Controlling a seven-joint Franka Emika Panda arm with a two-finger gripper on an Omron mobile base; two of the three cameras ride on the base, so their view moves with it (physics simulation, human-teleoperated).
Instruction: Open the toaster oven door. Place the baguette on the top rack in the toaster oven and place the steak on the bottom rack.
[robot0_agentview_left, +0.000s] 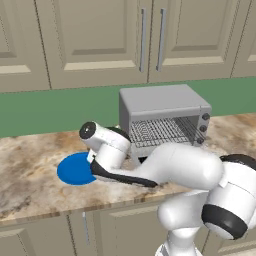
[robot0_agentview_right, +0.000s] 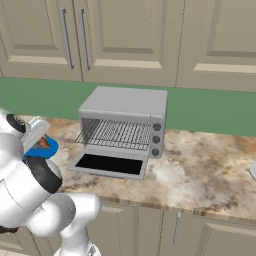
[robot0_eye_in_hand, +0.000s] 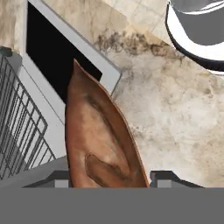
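Observation:
The toaster oven (robot0_agentview_left: 160, 102) (robot0_agentview_right: 127, 102) stands on the counter with its door (robot0_agentview_right: 110, 164) (robot0_eye_in_hand: 57, 57) folded down flat, black glass up. Silver wire racks (robot0_agentview_right: 117, 134) (robot0_agentview_left: 160, 131) show inside; I cannot tell the top from the bottom one. My gripper (robot0_eye_in_hand: 109, 179) is shut on the baguette (robot0_eye_in_hand: 98, 140), whose pointed end reaches toward the door's near corner. In the right base view a brown bit of the baguette (robot0_agentview_right: 44, 143) sticks out beside the hand, left of the oven. The steak is hidden.
A blue plate (robot0_agentview_left: 72, 170) (robot0_agentview_right: 47, 150) lies on the marbled counter (robot0_agentview_right: 200, 170) left of the oven, partly under my hand. Beige cabinets (robot0_agentview_left: 100, 35) hang above a green backsplash. A white rim (robot0_agentview_right: 253, 170) shows at the far right edge.

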